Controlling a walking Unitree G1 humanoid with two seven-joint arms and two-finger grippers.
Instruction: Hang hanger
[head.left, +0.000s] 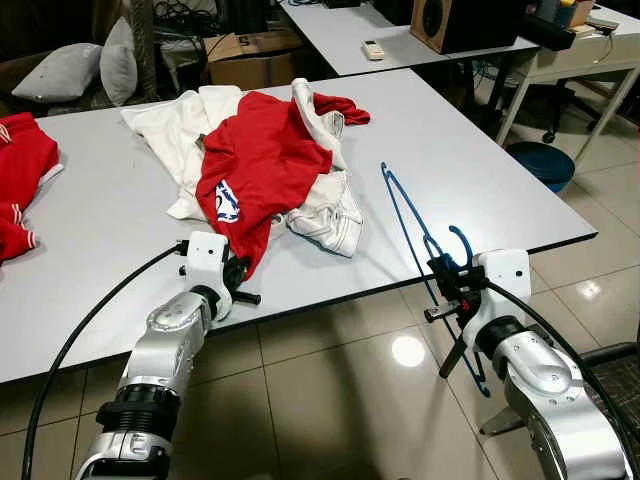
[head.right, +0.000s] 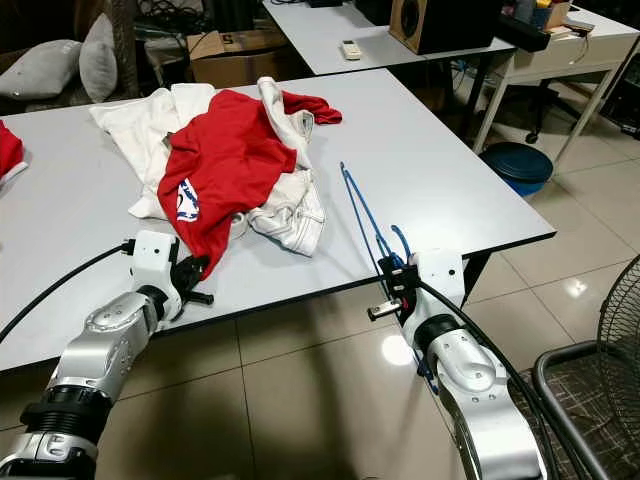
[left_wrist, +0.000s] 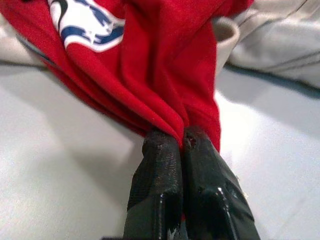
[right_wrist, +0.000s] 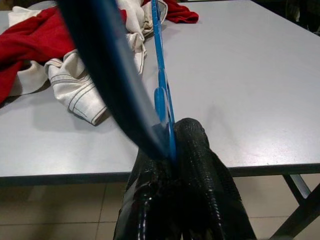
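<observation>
A blue plastic hanger (head.left: 405, 218) is held in the air partly over the grey table (head.left: 480, 170), its lower part hanging past the front edge. My right gripper (head.left: 447, 283) is shut on the hanger near its hook, at the table's front right edge; in the right wrist view the blue bar (right_wrist: 162, 85) runs out from between the fingers (right_wrist: 195, 150). A red shirt (head.left: 255, 160) with a blue and white logo lies on top of white garments (head.left: 330, 215) mid-table. My left gripper (head.left: 238, 272) is shut on the red shirt's lower hem (left_wrist: 165, 95) at the front edge.
More red cloth (head.left: 20, 170) lies at the table's far left. A second table (head.left: 380, 35) with a remote and a speaker stands behind. A blue bin (head.left: 540, 162) sits on the tiled floor at right, and a fan guard (head.right: 595, 400) is at lower right.
</observation>
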